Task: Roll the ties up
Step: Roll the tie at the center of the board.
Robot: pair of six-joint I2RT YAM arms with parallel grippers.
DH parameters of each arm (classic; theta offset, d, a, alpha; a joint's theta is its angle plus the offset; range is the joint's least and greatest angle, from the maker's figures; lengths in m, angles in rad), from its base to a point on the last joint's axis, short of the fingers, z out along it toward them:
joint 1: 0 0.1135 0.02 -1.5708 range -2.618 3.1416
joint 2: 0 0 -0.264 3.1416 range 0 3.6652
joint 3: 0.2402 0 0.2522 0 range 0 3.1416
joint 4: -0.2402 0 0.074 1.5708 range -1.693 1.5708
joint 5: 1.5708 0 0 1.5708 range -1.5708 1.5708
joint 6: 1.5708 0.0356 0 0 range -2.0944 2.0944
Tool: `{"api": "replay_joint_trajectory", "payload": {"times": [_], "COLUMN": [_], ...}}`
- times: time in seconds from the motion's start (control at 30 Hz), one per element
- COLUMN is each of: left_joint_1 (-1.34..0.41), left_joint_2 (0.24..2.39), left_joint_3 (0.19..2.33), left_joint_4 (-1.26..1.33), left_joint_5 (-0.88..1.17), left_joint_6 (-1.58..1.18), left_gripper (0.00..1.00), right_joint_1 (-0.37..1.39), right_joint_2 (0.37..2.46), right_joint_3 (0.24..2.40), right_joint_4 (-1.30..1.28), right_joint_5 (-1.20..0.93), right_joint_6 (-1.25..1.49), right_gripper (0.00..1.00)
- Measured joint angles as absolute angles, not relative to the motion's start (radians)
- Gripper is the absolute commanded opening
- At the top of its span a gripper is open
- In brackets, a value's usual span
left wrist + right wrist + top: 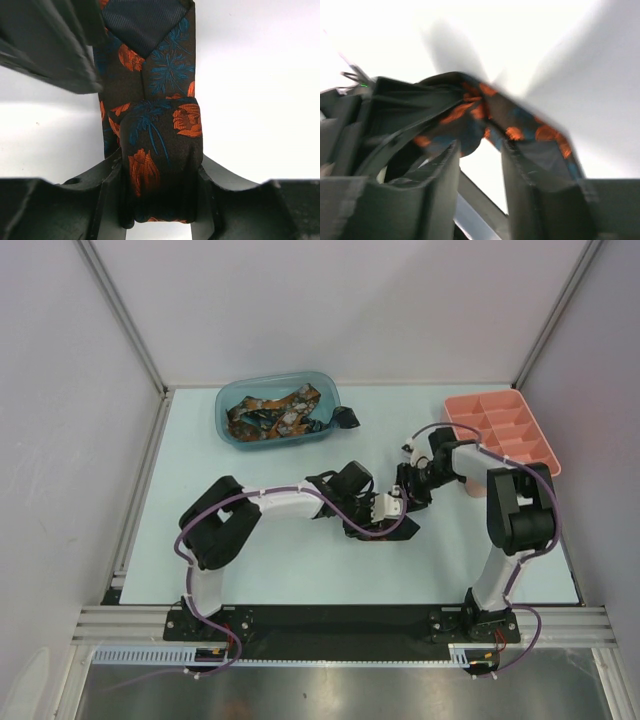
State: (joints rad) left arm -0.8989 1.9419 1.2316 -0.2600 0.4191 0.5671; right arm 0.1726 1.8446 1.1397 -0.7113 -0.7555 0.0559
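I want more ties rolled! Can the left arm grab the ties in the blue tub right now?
Probably not yet. The left gripper is closed around a half-rolled tie, so it is busy. The way to the blue tub of ties looks free.

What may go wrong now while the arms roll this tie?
The left gripper pinches only a short rolled end of the tie; the tail runs free, so the roll may slacken. Fabric lies under the open right gripper and may snag. Both grippers are very close together and may collide.
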Motion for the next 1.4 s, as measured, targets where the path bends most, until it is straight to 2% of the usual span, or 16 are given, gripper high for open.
{"api": "replay_joint_trajectory", "payload": {"times": [0.17,0.33,0.4,0.43,0.53,0.57,0.6,0.63,0.67,0.73,0.77,0.87,1.1,1.4], "left_joint_1": [-0.905,-0.908,-0.908,-0.908,-0.909,-0.910,-0.910,-0.910,-0.910,-0.909,-0.908,-0.899,-0.885,-0.889], "left_joint_2": [1.941,1.941,1.941,1.941,1.943,1.943,1.943,1.943,1.943,1.943,1.943,1.943,1.920,1.936], "left_joint_3": [1.232,1.236,1.238,1.239,1.242,1.243,1.243,1.244,1.244,1.244,1.244,1.243,1.264,1.344], "left_joint_4": [-0.262,-0.269,-0.274,-0.278,-0.285,-0.287,-0.288,-0.289,-0.288,-0.288,-0.288,-0.303,-0.310,-0.298], "left_joint_5": [0.396,0.389,0.385,0.384,0.379,0.378,0.376,0.372,0.368,0.365,0.363,0.370,0.413,0.491], "left_joint_6": [0.569,0.576,0.576,0.576,0.576,0.576,0.577,0.576,0.576,0.575,0.574,0.569,0.551,0.531], "left_gripper": [0.38,0.41,0.43,0.43,0.47,0.51,0.55,0.58,0.66,0.72,0.78,0.86,0.96,0.99], "right_joint_1": [0.164,0.230,0.248,0.255,0.260,0.261,0.262,0.262,0.262,0.256,0.252,0.228,0.178,0.183], "right_joint_2": [1.751,1.768,1.785,1.797,1.815,1.819,1.824,1.831,1.836,1.847,1.850,1.858,1.859,1.895], "right_joint_3": [1.092,1.045,1.029,1.025,1.025,1.026,1.031,1.035,1.037,1.040,1.041,1.044,1.044,1.081], "right_joint_4": [-0.685,-0.646,-0.644,-0.639,-0.625,-0.622,-0.624,-0.625,-0.626,-0.634,-0.639,-0.665,-0.734,-0.793], "right_joint_5": [-0.845,-0.880,-0.881,-0.882,-0.905,-0.911,-0.916,-0.916,-0.916,-0.914,-0.912,-0.891,-0.752,-0.655], "right_joint_6": [0.101,0.135,0.139,0.146,0.159,0.159,0.162,0.163,0.159,0.155,0.153,0.139,0.117,0.111], "right_gripper": [0.50,0.49,0.46,0.43,0.24,0.10,0.02,0.00,0.00,0.00,0.00,0.00,0.00,0.00]}}
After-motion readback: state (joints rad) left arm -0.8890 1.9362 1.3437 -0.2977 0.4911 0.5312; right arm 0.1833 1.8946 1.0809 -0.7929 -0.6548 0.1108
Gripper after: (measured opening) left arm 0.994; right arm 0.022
